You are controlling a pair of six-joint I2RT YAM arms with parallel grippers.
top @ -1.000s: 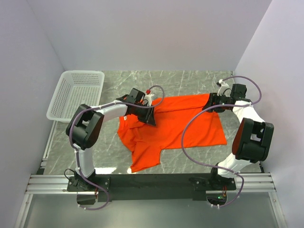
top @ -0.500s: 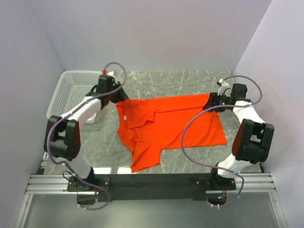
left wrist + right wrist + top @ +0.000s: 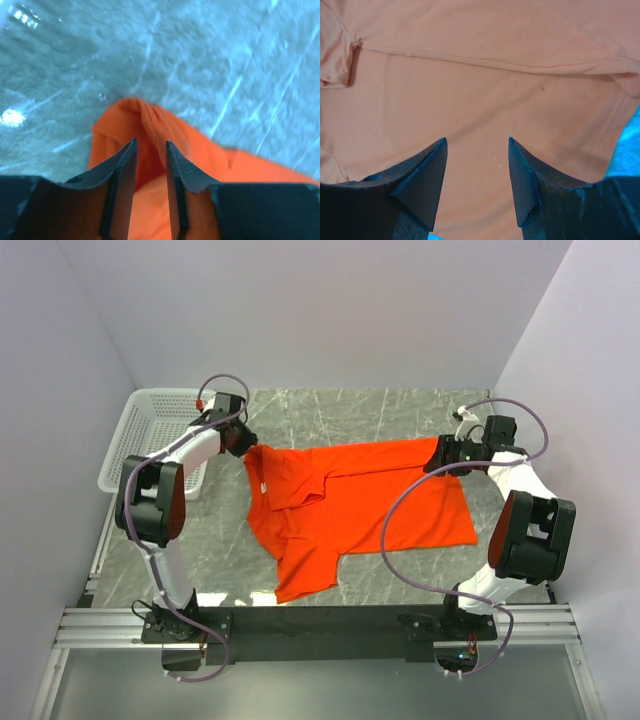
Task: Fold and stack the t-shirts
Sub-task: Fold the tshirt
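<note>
One bright orange-red t-shirt (image 3: 355, 502) lies spread and wrinkled on the marble table, its neck at the left. My left gripper (image 3: 243, 443) is at the shirt's far left corner. In the left wrist view its jaws stand narrowly apart with a raised fold of the t-shirt (image 3: 150, 122) showing between them, so the left gripper (image 3: 151, 145) is slightly open above the cloth. My right gripper (image 3: 440, 455) is at the shirt's far right corner. It is open (image 3: 477, 142) just above flat cloth (image 3: 480, 75), holding nothing.
A white mesh basket (image 3: 160, 435) stands at the far left, right beside the left arm. Grey walls close the table on three sides. The right arm's cable (image 3: 400, 500) loops over the shirt. Bare marble (image 3: 340, 410) shows behind the shirt.
My left arm swung from the shirt's middle to the far left, leaving the shirt as it lay. In the last half second it kept moving. The right gripper stayed put.
</note>
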